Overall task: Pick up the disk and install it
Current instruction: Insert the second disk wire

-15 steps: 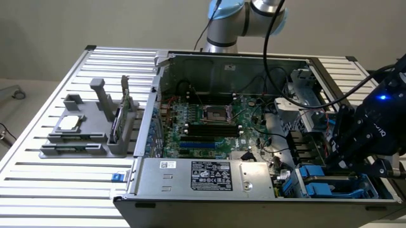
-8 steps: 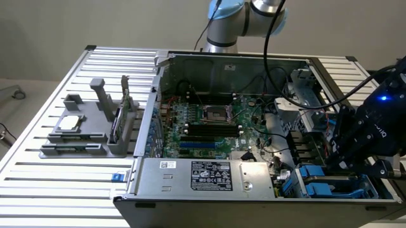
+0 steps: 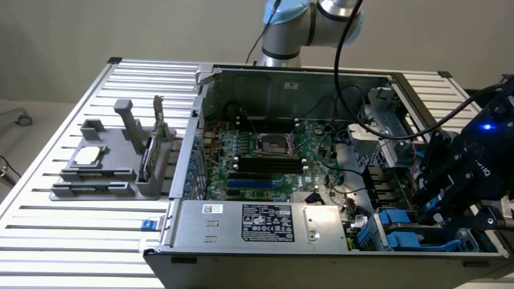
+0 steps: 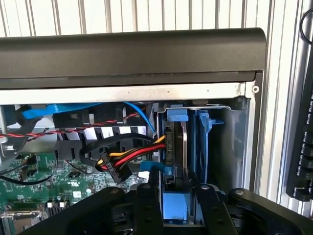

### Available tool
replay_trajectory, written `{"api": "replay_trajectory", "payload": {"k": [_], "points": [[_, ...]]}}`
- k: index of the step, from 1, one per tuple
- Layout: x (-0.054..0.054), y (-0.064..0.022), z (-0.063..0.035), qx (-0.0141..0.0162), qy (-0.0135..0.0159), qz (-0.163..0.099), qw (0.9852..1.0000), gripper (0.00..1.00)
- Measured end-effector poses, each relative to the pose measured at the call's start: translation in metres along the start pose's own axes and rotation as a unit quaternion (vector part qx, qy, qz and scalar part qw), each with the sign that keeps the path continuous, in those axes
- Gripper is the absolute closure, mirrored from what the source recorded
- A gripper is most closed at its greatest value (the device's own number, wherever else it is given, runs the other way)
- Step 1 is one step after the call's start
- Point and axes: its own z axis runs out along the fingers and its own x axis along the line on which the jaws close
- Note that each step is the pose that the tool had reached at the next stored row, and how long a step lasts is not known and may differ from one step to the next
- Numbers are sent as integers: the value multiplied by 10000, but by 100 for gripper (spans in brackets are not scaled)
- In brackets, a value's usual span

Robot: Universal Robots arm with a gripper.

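Observation:
The disk [image 4: 177, 147] stands on edge in the drive bay at the case's front corner, its silver-grey edge framed by the bright blue carrier. My gripper [image 4: 178, 208] reaches down over it, one dark finger [image 4: 147, 205] on each side of the blue carrier. In the exterior view the gripper [image 3: 434, 214] hangs over the blue carriers [image 3: 401, 232] at the case's lower right corner; the disk's label is hidden.
Red, yellow and black power wires [image 4: 132, 159] and blue data cables [image 4: 58, 110] run just beside the bay. The case's black front wall [image 4: 132, 54] borders it. A grey fixture [image 3: 108, 162] holding a chip and a card stands on the slatted table at the exterior view's left.

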Motion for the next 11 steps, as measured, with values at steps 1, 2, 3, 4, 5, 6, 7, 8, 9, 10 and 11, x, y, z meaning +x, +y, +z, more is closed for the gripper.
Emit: {"api": "replay_trajectory", "payload": {"k": [1, 2, 3, 4, 5, 6, 7, 8, 9, 10, 11], "points": [[-2, 0, -1, 2, 0, 0, 10000, 64], [-4, -1, -5, 5, 0, 1, 10000, 64], [-7, -1, -11, 9, -1, 1, 10000, 64], [-9, -1, -19, 14, 0, 0, 10000, 64], [-14, -2, -30, 20, -1, 0, 10000, 64], [-19, -4, -42, 25, 0, 0, 10000, 64], [-25, -5, -57, 29, 0, 1, 10000, 64], [-31, -6, -72, 33, -1, 0, 10000, 64], [-39, -8, -89, 36, 0, 0, 10000, 64], [-48, -9, -105, 38, 2, 0, 10000, 64], [-55, -13, -119, 40, 2, 0, 10000, 64]]}}
